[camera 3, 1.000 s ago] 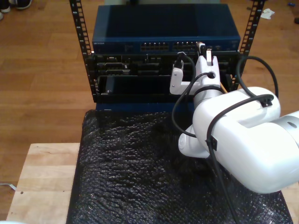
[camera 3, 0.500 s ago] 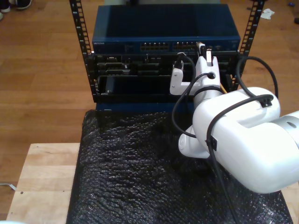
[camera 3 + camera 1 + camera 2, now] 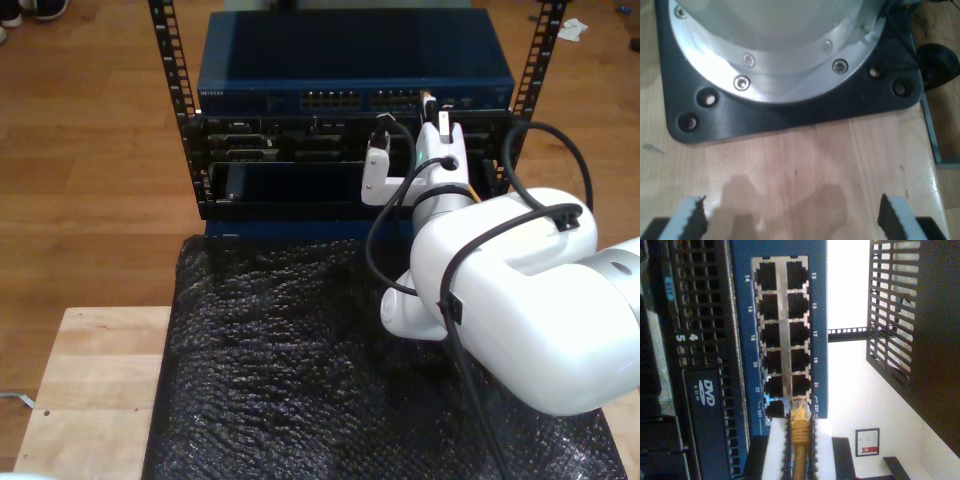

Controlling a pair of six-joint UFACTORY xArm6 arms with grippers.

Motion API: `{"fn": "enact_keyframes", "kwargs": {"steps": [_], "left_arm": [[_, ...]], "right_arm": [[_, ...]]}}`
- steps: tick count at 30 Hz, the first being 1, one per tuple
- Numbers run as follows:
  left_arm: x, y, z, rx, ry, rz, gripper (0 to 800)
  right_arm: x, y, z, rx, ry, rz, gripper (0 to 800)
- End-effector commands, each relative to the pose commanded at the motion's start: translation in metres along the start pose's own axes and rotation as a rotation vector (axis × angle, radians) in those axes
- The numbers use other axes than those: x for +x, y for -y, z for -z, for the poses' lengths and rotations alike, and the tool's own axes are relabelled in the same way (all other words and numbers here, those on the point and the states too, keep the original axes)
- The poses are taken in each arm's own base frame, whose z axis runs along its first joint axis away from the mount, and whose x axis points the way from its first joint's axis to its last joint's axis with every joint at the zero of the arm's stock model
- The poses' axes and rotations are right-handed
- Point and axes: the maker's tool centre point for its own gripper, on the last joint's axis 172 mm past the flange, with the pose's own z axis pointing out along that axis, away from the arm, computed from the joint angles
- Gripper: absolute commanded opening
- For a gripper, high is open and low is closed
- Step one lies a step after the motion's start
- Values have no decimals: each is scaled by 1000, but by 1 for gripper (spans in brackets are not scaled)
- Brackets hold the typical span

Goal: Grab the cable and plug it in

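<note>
While my second gripper (image 3: 799, 460) clamps its jaws on the cable (image 3: 799, 440), the clear plug (image 3: 798, 408) at the cable's tip juts straight ahead of the jaws and sits at the lowest-numbered end's opposite, by the ports marked 21 to 24 on the blue switch (image 3: 742, 340). I cannot tell whether the plug is already seated or only touching the port face. Two rows of dark, vacant ports (image 3: 782, 330) run on beyond the plug. Beside the switch, to one side of the jaws, lies a black perforated panel with a DVD drive (image 3: 705, 405); to the other side stands a black slotted rack wall (image 3: 900, 315) with a bright gap between.

From the exterior view, the second arm (image 3: 500, 290) reaches out over the black bubbled mat (image 3: 280, 370) toward the rack (image 3: 350, 130), its wrist level with the switch's port row and a thick black hose (image 3: 385, 230) looping around it.

My first gripper (image 3: 790, 220) has its jaws wide apart and holds nothing. Ahead of them lies bare wooden tabletop (image 3: 805, 165), then a black base plate (image 3: 790, 112) carrying a bolted metal flange (image 3: 775, 60).
</note>
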Motion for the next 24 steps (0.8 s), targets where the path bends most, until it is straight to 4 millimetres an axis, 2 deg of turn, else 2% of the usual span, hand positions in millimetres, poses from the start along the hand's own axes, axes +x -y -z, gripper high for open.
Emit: {"fn": "enact_keyframes", "kwargs": {"steps": [9, 14, 24], "left_arm": [[0, 0, 0, 1, 0, -1, 800], [0, 0, 0, 0, 0, 0, 800], [0, 0, 0, 0, 0, -2, 800]], "right_arm": [[0, 4, -1, 9, -1, 1, 0], [2, -3, -5, -7, -1, -5, 0], [3, -2, -8, -7, -5, -7, 0]]}}
